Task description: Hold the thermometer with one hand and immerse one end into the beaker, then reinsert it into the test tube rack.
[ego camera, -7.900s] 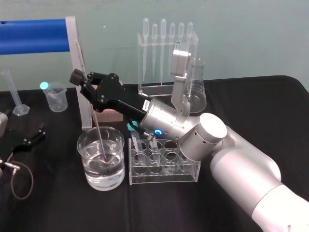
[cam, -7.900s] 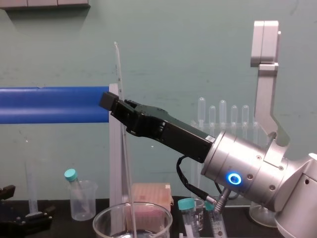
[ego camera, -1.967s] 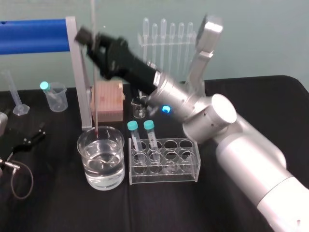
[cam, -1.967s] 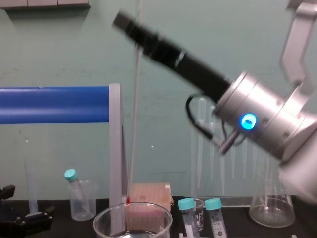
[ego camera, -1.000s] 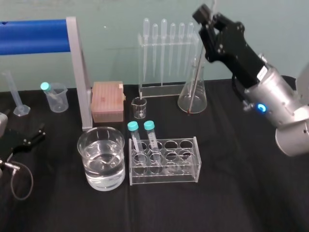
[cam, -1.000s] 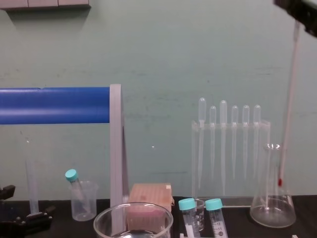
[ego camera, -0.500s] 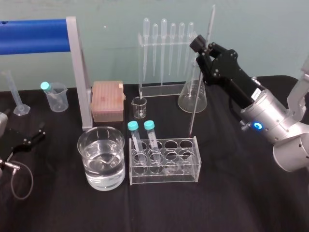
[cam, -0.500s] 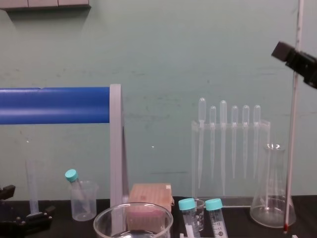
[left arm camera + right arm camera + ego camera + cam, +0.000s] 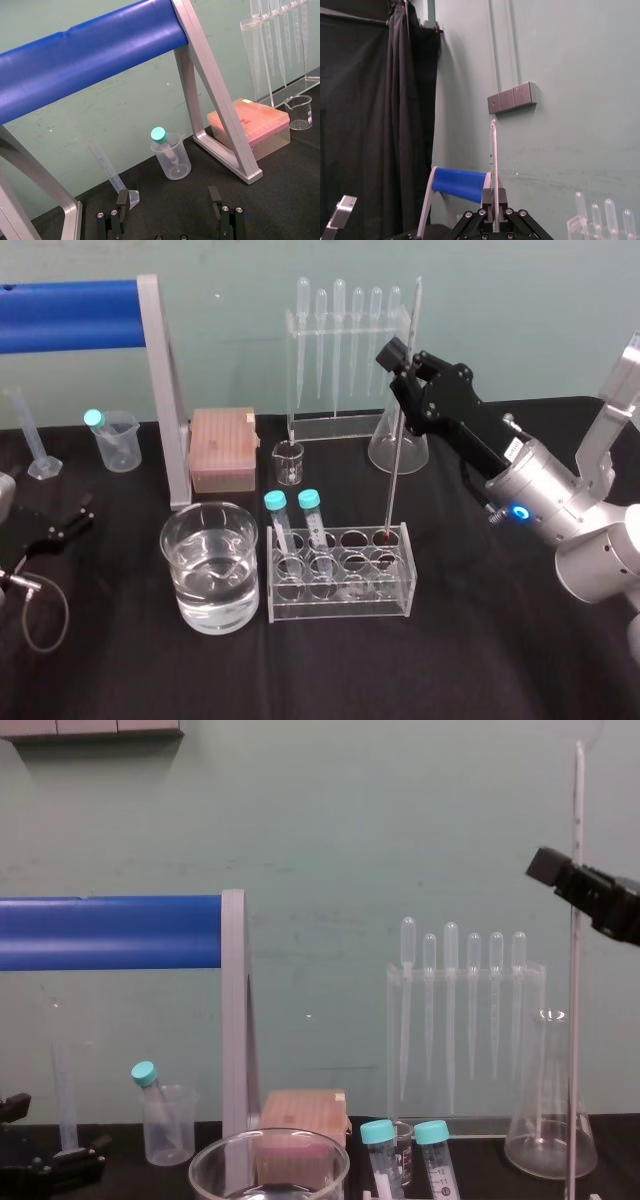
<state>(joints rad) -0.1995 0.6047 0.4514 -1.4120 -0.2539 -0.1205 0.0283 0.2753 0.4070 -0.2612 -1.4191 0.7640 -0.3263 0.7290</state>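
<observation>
One thermometer (image 9: 398, 430) is clamped in the right gripper (image 9: 405, 365), tip at a rack (image 9: 340, 602) hole; it could be snapped if lowered off-centre. The left gripper (image 9: 167, 200) is parked, fingers spread.

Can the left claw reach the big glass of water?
Probably yes. The left claw sits open just left of the beaker, and nothing stands between them. The right claw is out of the way above the rack, holding the thermometer.
</observation>
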